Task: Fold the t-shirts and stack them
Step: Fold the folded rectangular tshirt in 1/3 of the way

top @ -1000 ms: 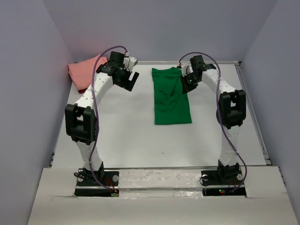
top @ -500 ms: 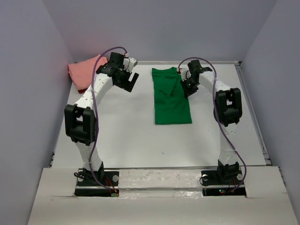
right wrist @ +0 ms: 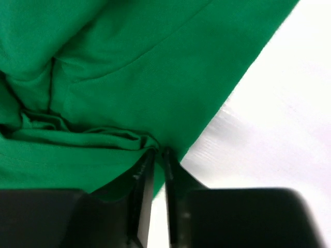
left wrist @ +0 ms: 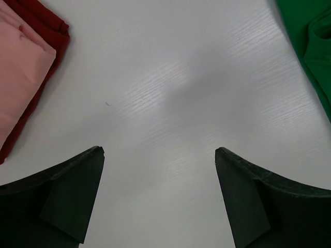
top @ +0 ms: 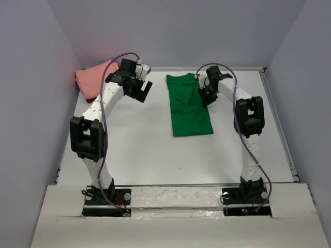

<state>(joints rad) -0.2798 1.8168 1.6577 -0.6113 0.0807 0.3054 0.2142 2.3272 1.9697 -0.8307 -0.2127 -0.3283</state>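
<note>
The green t-shirt (top: 189,108) lies folded into a long strip on the table (top: 139,150), its length running front to back. My right gripper (top: 205,98) is low at its right edge. In the right wrist view the right gripper (right wrist: 159,151) has its fingers almost together, and a puckered fold of the green t-shirt (right wrist: 129,62) lies at the tips. My left gripper (top: 145,90) hangs open over bare table, left of the green tee. In the left wrist view the left gripper (left wrist: 159,152) holds nothing. The salmon pink t-shirt (top: 93,77) lies folded on the dark red one (top: 92,98) at the far left corner.
Grey walls enclose the table on the left, back and right. In the left wrist view the pink t-shirt (left wrist: 18,67) and dark red t-shirt (left wrist: 49,18) sit at the upper left, and the green t-shirt (left wrist: 310,46) is at the upper right edge.
My right gripper has come down a little at the green tee's right edge, and the cloth there has shifted slightly. The left arm has barely moved.
</note>
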